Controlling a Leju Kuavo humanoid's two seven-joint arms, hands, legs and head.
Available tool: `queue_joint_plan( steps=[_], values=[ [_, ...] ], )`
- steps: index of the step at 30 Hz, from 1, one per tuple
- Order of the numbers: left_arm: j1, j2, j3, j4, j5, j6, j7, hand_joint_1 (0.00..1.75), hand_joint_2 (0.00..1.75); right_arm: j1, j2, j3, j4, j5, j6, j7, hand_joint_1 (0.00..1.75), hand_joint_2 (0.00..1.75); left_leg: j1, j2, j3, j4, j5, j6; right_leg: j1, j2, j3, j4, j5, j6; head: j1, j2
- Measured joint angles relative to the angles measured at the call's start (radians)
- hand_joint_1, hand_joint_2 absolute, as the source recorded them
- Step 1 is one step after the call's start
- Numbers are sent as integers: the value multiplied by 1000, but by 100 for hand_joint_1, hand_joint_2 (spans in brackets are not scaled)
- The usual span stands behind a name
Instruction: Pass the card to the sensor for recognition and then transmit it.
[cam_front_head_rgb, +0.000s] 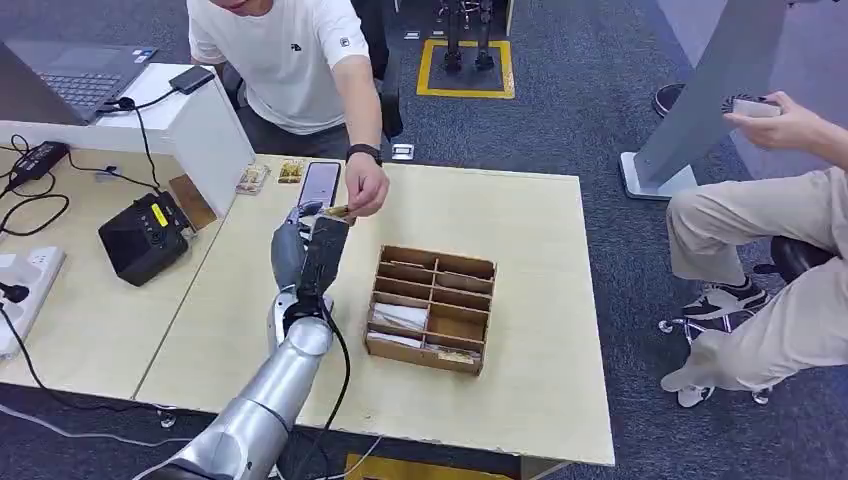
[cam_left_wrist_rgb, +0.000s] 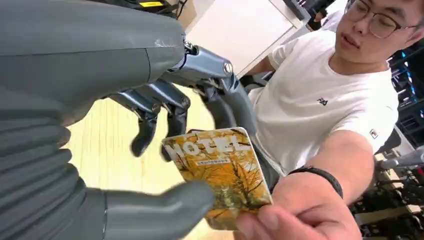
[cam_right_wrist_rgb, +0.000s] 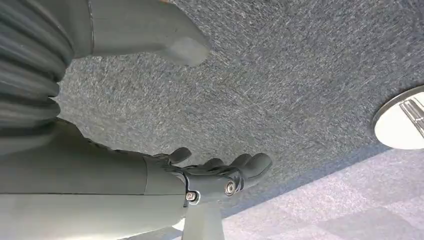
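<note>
Even, bright overhead light with soft shadows; the pale wooden table (cam_front_head_rgb: 520, 250) shows no glare; the close wrist foregrounds are slightly blurred.

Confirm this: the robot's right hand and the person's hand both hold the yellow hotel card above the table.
Wrong hand. The left hand meets the person's hand on the yellow hotel card, as the left wrist view shows. The right hand hangs over carpet, holding nothing. The rest stands.
</note>
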Motion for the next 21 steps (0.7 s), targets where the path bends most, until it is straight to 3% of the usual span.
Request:
queue_joint_plan(
  steps=[7,12,18,21],
  values=[
    [1,-3,0,3,22,-3,-14,0,175,0,0,0,0,0,0,4,0,175,0,0,0,0,0,0,0,0,0,0,0,0,0,0],
    [16,-14,0,-7,75,-32,-59,0,175,0,0,0,0,-21,0,5,0,175,0,0,0,0,0,0,0,0,0,0,0,0,0,0],
    [44,-26,0,-76,123,-59,-82,0,175,1,0,0,-2,-29,0,12,0,175,0,0,0,0,0,0,0,0,0,0,0,0,0,0],
    [90,-26,0,-161,187,-87,-109,0,175,1,0,0,-6,-51,0,23,0,175,0,0,0,0,0,0,0,1,0,0,0,0,0,0]
  ],
)
